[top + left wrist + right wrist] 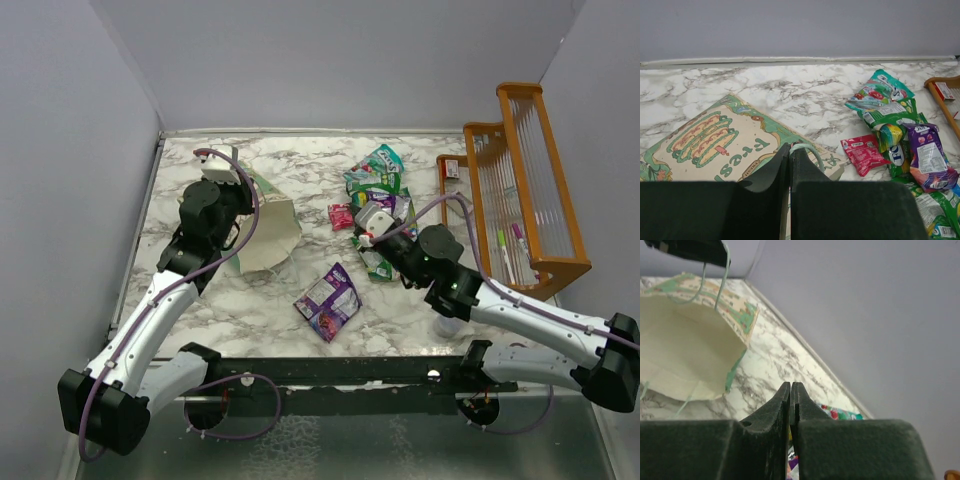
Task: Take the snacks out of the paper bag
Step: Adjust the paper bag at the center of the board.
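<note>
The paper bag (265, 235) lies on its side at the left, its white inside facing the snacks; nothing shows inside it in the right wrist view (685, 355). My left gripper (228, 185) is shut on the bag's string handle (807, 150), above the cream printed panel (715, 140). Several snacks (375, 195) lie piled right of the bag. A red packet (341, 216) lies beside the pile and a purple packet (328, 300) lies nearer. My right gripper (372, 240) is shut high above the pile's left side, with nothing seen between its tips (790, 386).
An orange wooden rack (525, 180) stands at the right edge with pens in it. A small white object (450, 325) sits under my right arm. Grey walls close in the marble table (300, 160) at the back and on both sides.
</note>
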